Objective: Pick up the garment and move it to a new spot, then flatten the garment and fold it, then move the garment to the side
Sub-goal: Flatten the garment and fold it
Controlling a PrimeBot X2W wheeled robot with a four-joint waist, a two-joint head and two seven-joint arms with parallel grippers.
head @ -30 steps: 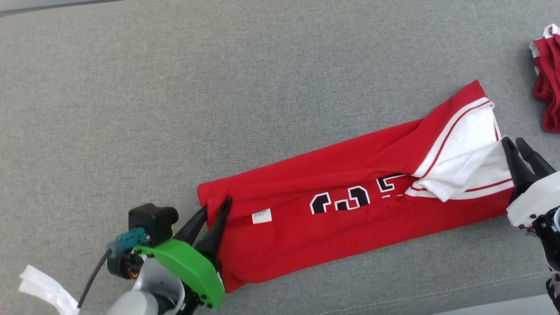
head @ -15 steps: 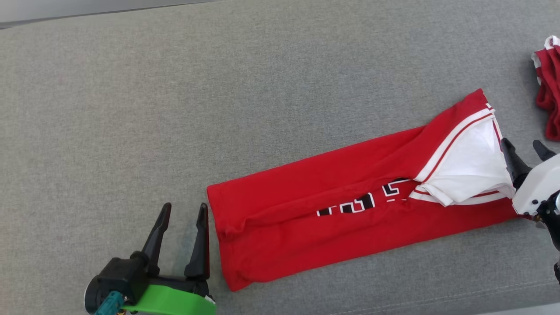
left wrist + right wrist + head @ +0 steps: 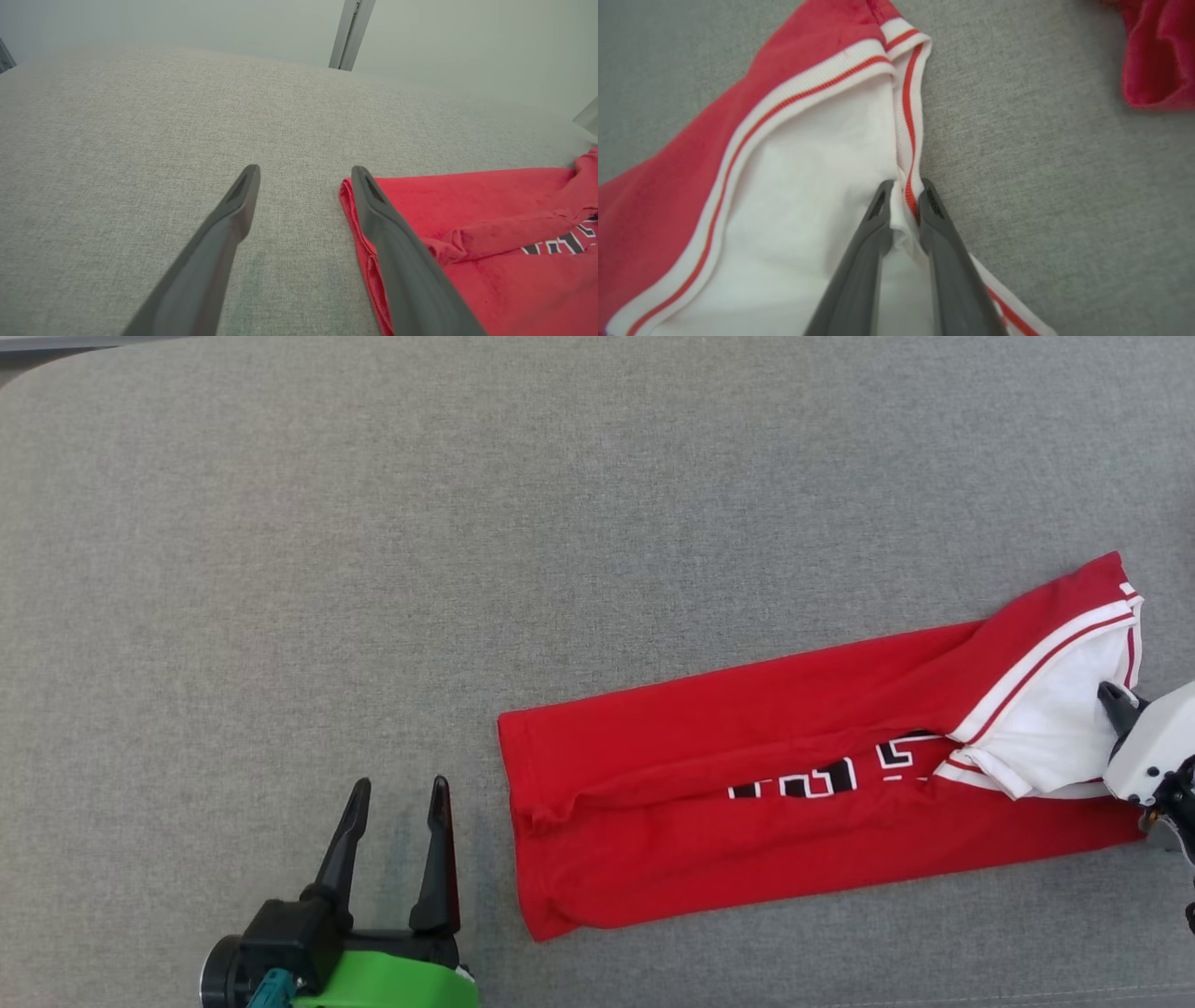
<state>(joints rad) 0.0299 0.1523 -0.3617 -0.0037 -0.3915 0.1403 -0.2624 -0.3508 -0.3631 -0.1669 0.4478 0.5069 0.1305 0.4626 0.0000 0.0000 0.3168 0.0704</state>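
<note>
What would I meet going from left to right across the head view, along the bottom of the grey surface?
left end effector → red jersey → right end effector, at the jersey's white-trimmed end

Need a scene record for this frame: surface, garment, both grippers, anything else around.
surface: grey fabric surface
garment: red jersey, folded into a long strip, lying flat, white inside showing at its right end
left gripper: open, beside the jersey's left end, holding nothing
right gripper: shut on the striped trim at the jersey's right end
other: second red cloth, bunched, apart from the jersey
</note>
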